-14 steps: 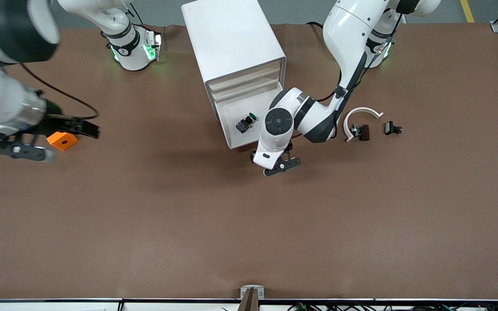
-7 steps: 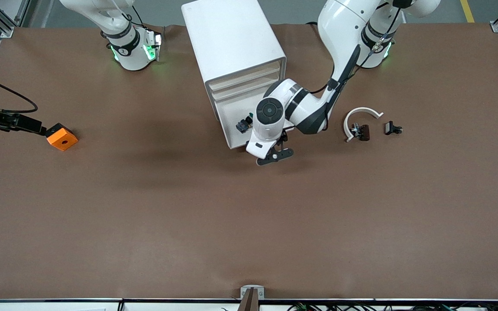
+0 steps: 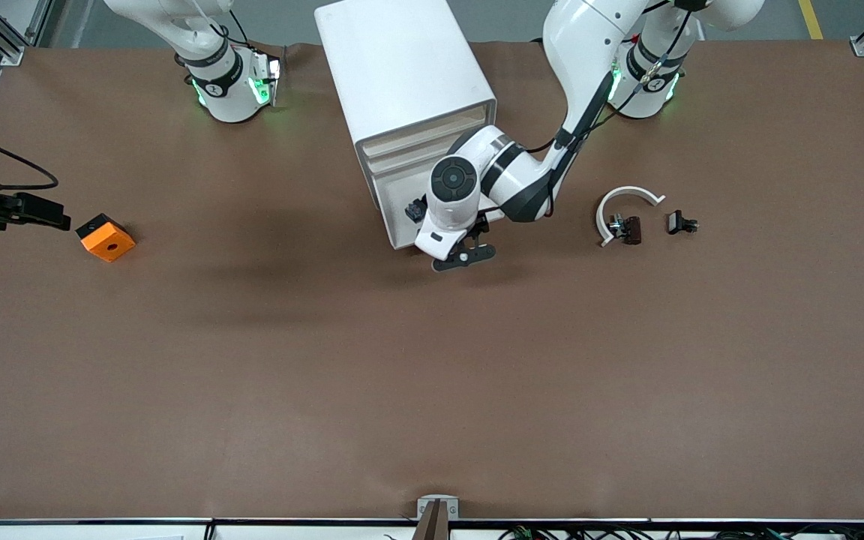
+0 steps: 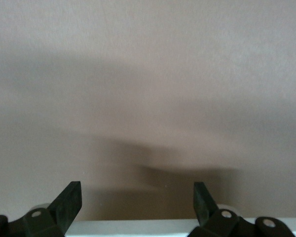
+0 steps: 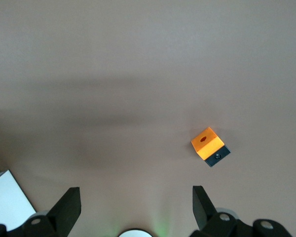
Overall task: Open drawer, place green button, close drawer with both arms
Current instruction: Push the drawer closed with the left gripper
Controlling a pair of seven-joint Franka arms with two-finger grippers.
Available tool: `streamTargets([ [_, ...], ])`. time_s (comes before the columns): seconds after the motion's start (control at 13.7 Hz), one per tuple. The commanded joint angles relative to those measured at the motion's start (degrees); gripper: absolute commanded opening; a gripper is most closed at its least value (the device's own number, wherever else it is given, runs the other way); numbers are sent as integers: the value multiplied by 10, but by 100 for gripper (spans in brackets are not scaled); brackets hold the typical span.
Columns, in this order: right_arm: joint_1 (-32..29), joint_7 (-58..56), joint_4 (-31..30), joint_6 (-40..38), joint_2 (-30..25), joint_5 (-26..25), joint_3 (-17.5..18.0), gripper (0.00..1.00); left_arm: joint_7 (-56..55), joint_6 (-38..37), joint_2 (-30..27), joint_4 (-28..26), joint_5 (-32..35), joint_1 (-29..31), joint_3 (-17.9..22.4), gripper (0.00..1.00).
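The bottom drawer (image 3: 394, 225) of the white cabinet (image 3: 402, 67) stands partly pulled out. In it lies the button (image 3: 413, 211): only its dark body shows, the rest is hidden under the left arm's wrist. My left gripper (image 3: 463, 257) is low at the drawer's front, open, with nothing between its fingers. In the left wrist view the drawer's white front edge (image 4: 138, 227) runs across the base of the left gripper (image 4: 138, 195). My right gripper (image 3: 21, 238) hangs open over the table's edge at the right arm's end, apart from everything; the right wrist view shows the right gripper (image 5: 136, 197) holding nothing.
An orange block (image 3: 106, 238) with a dark hole lies near the right gripper and shows as the orange block (image 5: 207, 144) in its wrist view. A white curved arc (image 3: 623, 196) with a small black part and another black part (image 3: 681, 222) lie toward the left arm's end.
The left gripper has moved toward the cabinet and the drawer has slid partly in, covering more of the button. The right gripper has drawn away from the orange block toward the table's edge.
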Motion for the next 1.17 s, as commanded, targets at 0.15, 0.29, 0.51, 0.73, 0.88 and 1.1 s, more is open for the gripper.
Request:
streamTargets([
  [0.15, -15, -10, -3, -2, -4, 1, 11, 100, -42, 0, -19, -27, -25, 0, -38, 100],
  [0.29, -15, -10, -3, -2, -4, 1, 11, 100, -66, 0, -19, -30, -26, 0, -60, 100],
  [0.51, -17, -10, -3, -2, -4, 1, 11, 100, -86, -28, -19, -30, -33, 2, -85, 100],
  [0.73, -19, -2, 3, -7, -3, -4, 12, 100, -82, -36, -17, -30, -131, 5, -90, 100],
  [0.88, -26, -5, 10, -7, 2, 0, 11, 100, -82, -37, -14, -30, -169, 5, -90, 100],
  [1.1, -30, -5, 18, -8, 1, 4, 10, 100, -82, -47, -8, -30, -183, 5, -90, 100],
])
